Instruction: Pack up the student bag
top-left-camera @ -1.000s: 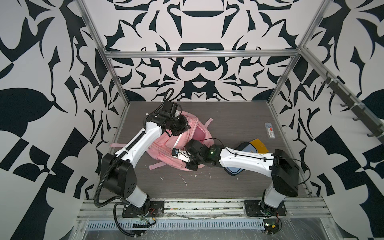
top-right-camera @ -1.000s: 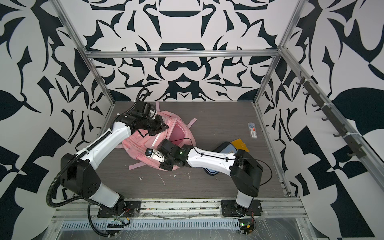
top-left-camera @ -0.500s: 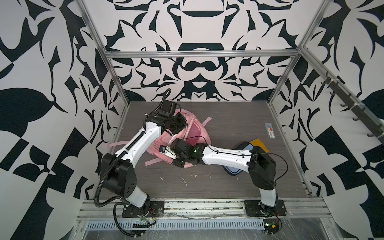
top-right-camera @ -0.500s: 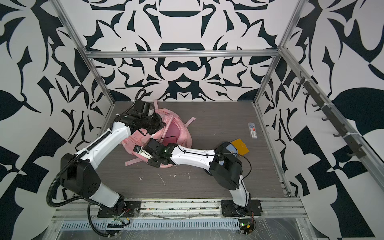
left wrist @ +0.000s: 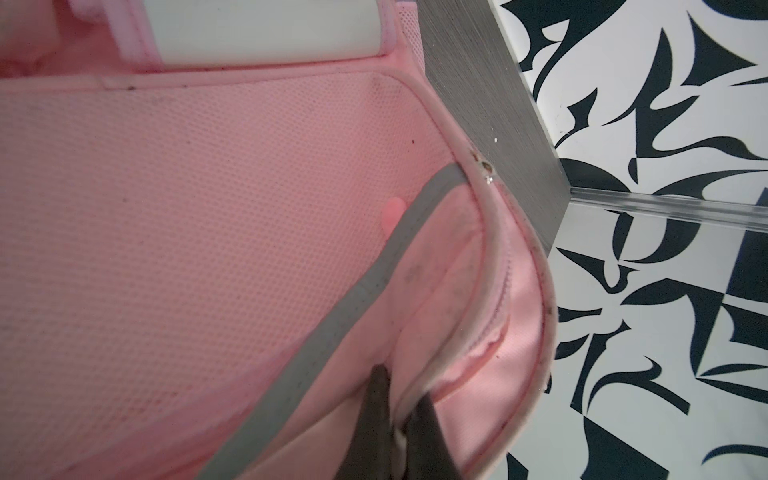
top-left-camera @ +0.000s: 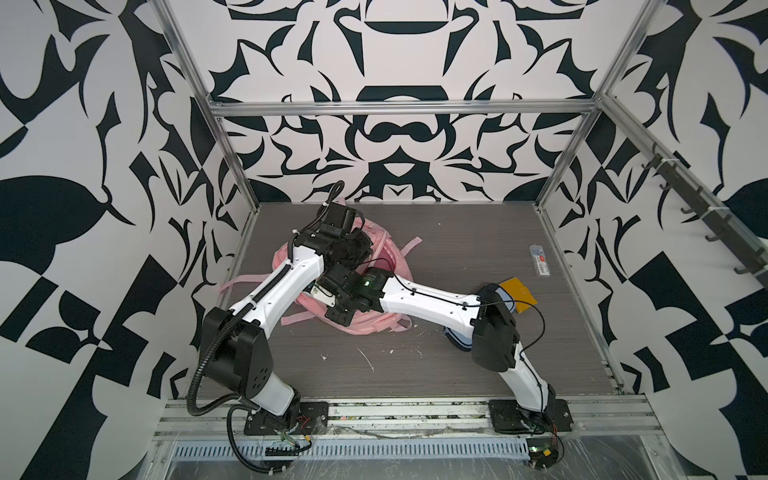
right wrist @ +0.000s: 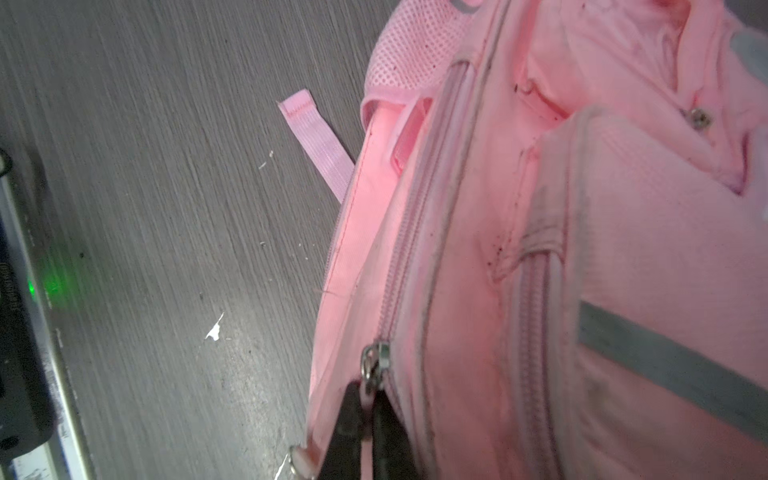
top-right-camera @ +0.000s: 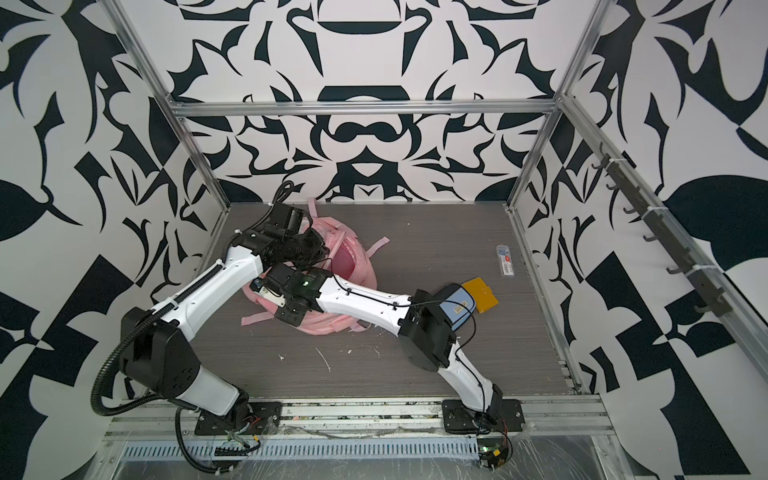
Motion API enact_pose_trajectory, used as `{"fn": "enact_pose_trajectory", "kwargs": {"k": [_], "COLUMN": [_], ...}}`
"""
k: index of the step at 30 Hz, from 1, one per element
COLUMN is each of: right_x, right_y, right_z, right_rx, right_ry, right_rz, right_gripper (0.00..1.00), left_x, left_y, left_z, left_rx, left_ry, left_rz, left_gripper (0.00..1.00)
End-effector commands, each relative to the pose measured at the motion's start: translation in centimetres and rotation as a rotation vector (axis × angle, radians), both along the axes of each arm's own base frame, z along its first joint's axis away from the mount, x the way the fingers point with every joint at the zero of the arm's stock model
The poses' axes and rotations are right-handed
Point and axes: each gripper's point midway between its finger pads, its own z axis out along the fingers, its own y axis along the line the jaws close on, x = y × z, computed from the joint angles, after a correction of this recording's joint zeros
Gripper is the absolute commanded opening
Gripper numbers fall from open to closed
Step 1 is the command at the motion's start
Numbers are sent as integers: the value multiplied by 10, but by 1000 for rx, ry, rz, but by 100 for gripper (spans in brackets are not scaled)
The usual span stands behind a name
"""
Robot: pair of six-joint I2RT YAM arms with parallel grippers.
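Observation:
The student bag (top-left-camera: pixel 395 266) is a pink backpack lying at the back left of the table, with both arms over it in both top views. In the left wrist view my left gripper (left wrist: pixel 401 419) is shut on a piped seam of the bag (left wrist: pixel 208 208), beside a grey reflective strip (left wrist: pixel 353 299). In the right wrist view my right gripper (right wrist: pixel 368 401) is shut on the pink pull tab that hangs from a metal zip slider (right wrist: pixel 376 359). The zip (right wrist: pixel 415 216) looks closed beyond the slider. In both top views the wrists hide both sets of jaws.
A light-blue and navy pencil case (top-right-camera: pixel 457 307) lies right of the bag, partly under my right arm, with a yellow flat item (top-right-camera: pixel 482 295) against it. A small clear packet (top-left-camera: pixel 540 259) sits by the right wall. Loose pink straps (top-left-camera: pixel 297 320) trail out. White scraps (top-left-camera: pixel 368 359) dot the table.
My right gripper has travelled left along the bag with the zip pull in it, and its elbow has opened out. The bag and my left gripper have shifted slightly back and left.

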Motion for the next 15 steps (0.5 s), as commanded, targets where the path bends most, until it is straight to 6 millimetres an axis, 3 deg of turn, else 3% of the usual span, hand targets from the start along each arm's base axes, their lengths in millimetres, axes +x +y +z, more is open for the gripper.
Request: {"fn": "enact_pose_trajectory", "kwargs": {"k": [1,9,15], "right_x": [-12,-5,18], "right_y": [20,1,-13], "right_z": [40,32,30], "right_rx": [107,95,188], "right_ry": [45,67,211], "right_rz": [-15,-89,-209], "right_gripper": [0,0,0], "left_x": [20,23,11], "left_y": [-22,-40,-59], "left_z": [11,16,12], "left_rx": [-62,-70,-91], "left_ry": [-65,-72,-37], "left_rz": [41,-13,-51], "left_gripper": [0,0,0]}}
